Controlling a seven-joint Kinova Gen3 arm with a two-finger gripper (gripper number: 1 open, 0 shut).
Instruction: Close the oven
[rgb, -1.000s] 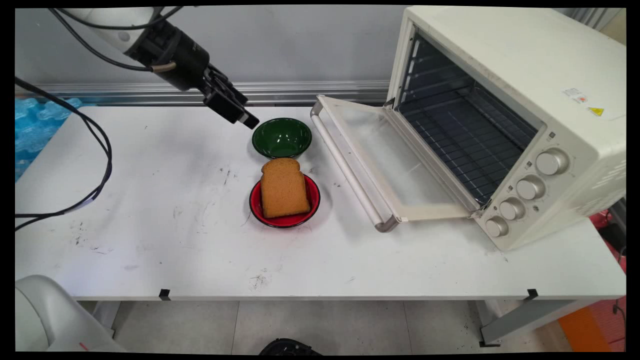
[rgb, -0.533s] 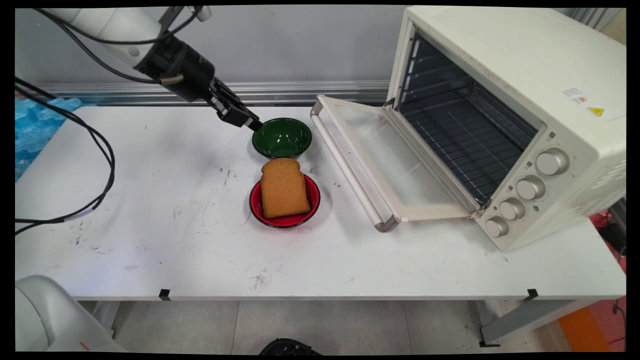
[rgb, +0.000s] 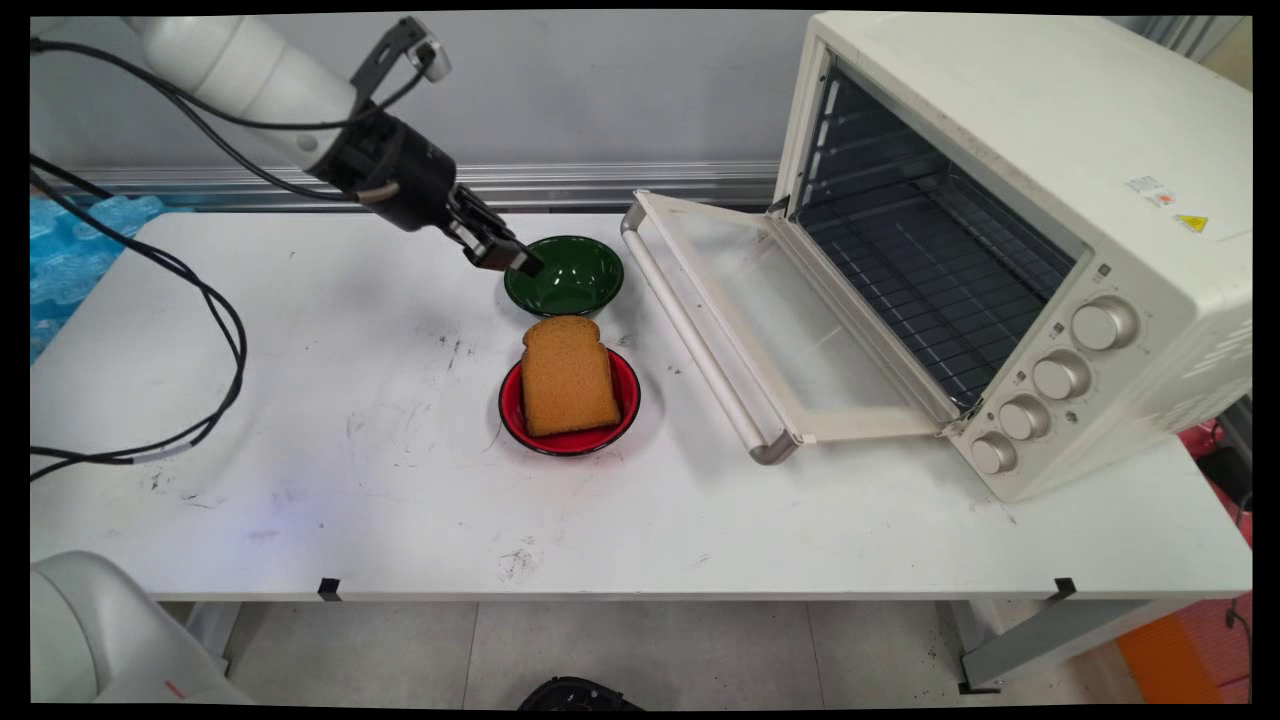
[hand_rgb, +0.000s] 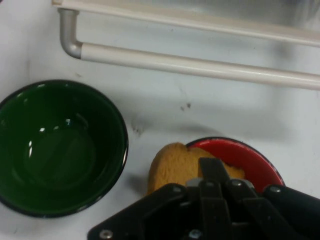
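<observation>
End effector (rgb: 520, 262) pressed together, empty, poised above green bowl's (rgb: 565, 275) near-left rim; toast (rgb: 568, 376) on red plate (rgb: 620, 415) just beyond.

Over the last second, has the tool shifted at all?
Yes. The tool moved right and slightly down, from left of the green bowl to over its left rim.

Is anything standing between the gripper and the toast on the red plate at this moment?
Nothing visible does. The gripper hangs over the near-left rim of the green bowl, and the toast lies uncovered on the red plate just nearer the camera. The hand view shows only bare table between bowl and toast.
</observation>
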